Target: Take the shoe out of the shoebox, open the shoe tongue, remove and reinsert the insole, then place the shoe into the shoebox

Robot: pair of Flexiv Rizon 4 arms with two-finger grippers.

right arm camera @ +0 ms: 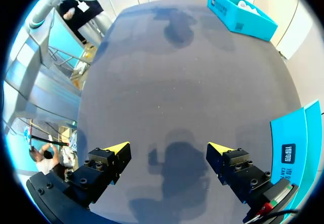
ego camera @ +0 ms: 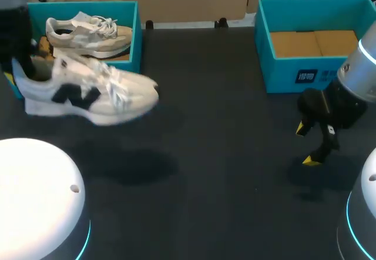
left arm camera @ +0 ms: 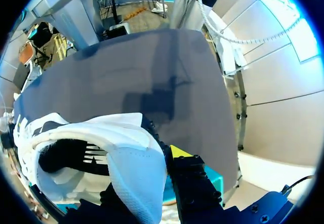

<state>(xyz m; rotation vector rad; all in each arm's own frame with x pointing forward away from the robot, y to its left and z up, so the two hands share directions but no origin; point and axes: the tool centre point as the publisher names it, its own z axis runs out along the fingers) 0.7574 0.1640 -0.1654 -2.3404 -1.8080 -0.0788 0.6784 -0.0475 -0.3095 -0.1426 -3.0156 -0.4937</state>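
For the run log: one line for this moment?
left gripper: shut on shoe, in air | right gripper: open, empty | second shoe: in box

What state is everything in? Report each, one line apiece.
White mesh sneaker with dark logo: lifted off the table, gripped by left jaws.
Second white sneaker: lying in left shoebox.
Left teal cardboard shoebox: open.
Right teal cardboard shoebox: open, brown cardboard inside.
Left jaws: shut on the sneaker.
Right jaws: open, empty.

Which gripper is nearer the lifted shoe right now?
Left. The left gripper grips the shoe at its heel end; the right gripper hangs open, far across the table.
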